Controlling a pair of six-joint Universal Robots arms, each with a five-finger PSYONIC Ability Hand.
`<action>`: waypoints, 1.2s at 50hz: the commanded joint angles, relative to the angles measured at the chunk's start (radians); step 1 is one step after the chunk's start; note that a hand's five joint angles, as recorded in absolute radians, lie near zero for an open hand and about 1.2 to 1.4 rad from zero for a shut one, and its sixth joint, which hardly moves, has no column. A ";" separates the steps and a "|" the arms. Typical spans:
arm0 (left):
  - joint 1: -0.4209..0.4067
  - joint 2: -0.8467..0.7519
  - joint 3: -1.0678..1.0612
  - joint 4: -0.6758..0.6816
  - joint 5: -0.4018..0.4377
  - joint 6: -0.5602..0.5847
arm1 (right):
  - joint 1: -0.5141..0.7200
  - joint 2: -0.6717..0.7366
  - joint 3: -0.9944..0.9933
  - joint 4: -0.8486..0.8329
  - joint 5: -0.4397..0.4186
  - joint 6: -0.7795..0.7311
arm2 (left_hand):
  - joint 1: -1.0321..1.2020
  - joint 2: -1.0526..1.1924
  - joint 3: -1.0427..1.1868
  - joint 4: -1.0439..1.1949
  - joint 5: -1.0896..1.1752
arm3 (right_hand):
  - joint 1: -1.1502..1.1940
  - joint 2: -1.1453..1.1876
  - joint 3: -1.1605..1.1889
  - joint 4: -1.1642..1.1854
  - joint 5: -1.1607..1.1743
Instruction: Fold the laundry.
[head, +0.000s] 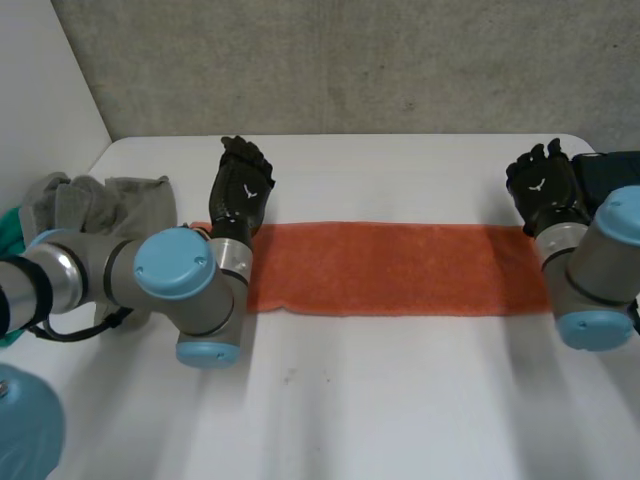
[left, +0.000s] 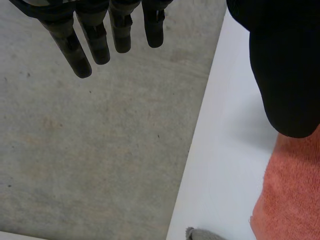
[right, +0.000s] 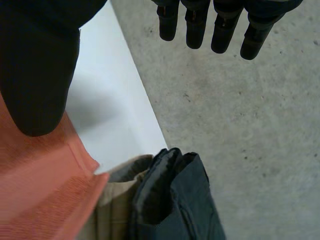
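orange towel (head: 390, 268): lies flat across the middle of the white tabletop (head: 400, 400) as a long narrow strip reaching from one arm to the other. it looks folded lengthwise, so i judge the shorter crosswise folds not yet made.
left robot hand (head: 241, 195): hovers over the strip's left end, fingers (left: 95, 40) straight and spread well apart from the thumb, holding nothing.
right robot hand (head: 543, 190): hovers over the strip's right end, fingers (right: 222, 30) straight and apart from the thumb, also empty.
why placed so: one hand at each end probably suits picking up an end and carrying it over to the other.
grey cloth (head: 110, 205): crumpled near the table's left side with something green (head: 8, 235) beside it. it sits close to the towel's left end, likely waiting its turn.
dark garment (right: 175, 205): folded, resting on a beige cloth (right: 112, 210) just beside the towel's right corner.
risk: a grasp at the right end could catch the beige cloth too.
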 joint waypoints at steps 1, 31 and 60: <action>-0.009 0.179 -0.233 0.014 -0.002 -0.010 | -0.096 -0.243 0.132 0.365 -0.109 0.276 | -0.021 -0.031 -0.038 -0.029 -0.049 | -0.065 -0.046 -0.043 -0.049 -0.052; -0.023 0.349 -0.396 0.003 -0.002 -0.223 | -0.315 -0.120 0.178 0.359 -0.130 0.153 | -0.021 -0.031 -0.038 -0.029 -0.049 | 1.157 1.176 1.179 1.172 1.170; 0.078 0.631 -0.539 -0.037 -0.001 -0.319 | 0.352 -0.148 0.106 -0.131 -0.229 -0.040 | -0.021 -0.031 -0.038 -0.029 -0.049 | 1.157 1.176 1.179 1.172 1.170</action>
